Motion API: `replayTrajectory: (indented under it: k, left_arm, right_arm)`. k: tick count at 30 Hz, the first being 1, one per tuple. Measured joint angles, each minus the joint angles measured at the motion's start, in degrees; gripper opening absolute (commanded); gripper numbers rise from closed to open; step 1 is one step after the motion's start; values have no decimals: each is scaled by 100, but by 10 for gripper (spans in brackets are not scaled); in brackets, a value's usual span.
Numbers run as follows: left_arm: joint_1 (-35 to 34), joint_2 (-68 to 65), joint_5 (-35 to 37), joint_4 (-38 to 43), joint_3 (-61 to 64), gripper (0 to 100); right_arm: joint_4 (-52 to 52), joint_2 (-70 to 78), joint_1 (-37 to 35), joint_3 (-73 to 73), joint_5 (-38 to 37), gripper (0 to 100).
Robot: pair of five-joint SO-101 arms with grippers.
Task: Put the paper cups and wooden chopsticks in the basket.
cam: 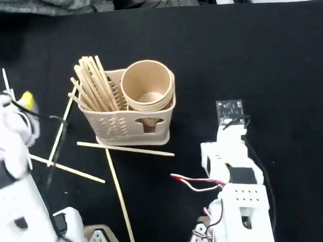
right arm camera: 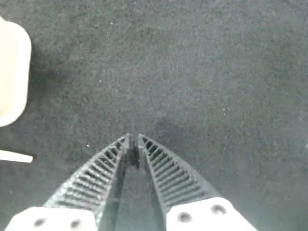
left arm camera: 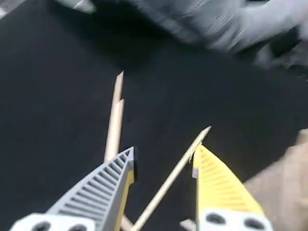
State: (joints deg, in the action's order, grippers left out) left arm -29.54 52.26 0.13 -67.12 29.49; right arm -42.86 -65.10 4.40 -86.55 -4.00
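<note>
We see a chopstick beyond our spread left gripper. We judge it light, stiff and slippery, best pinched mid-length. Our right gripper is pressed together.

Black table. Carries basket upright near centre, plus loose wooden chopsticks lying flat just in front and left of it, several crossing. Arm bases at near edge.

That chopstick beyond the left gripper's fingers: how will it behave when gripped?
The chopstick looks thin, straight and rigid, so it should probably lift without bending. Slender wood, it is likely light. It lies slantwise on the table beyond the open fingers of the left gripper, so it may pivot or roll as they close on it.
</note>
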Motion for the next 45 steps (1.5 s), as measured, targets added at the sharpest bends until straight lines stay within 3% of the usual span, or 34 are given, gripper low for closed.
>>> replayTrajectory:
  k: [8, 14, 22, 29, 33, 39, 45]
  left_arm:
    - [-677, -3516, -448, 457, -1389, 202]
    - [-677, -6611, -1064, -369, -3877, 199]
    - [-686, -9591, -1152, -809, -7209, 198]
    - [-826, -11420, -1152, -809, -9327, 197]
    - [-844, -12141, -1152, -879, -10154, 136]
    - [-642, -12659, -1116, -1477, -11095, 28]
    - [-598, -12765, -1064, -2409, -11798, 29]
  right_arm:
    - [0, 0, 0, 0, 0, 15]
    - [0, 0, 0, 0, 0, 15]
    - [0, 0, 0, 0, 0, 15]
    - [0, 0, 0, 0, 0, 15]
    - [0, 0, 0, 0, 0, 15]
    - [0, 0, 0, 0, 0, 15]
    - [0, 0, 0, 0, 0, 15]
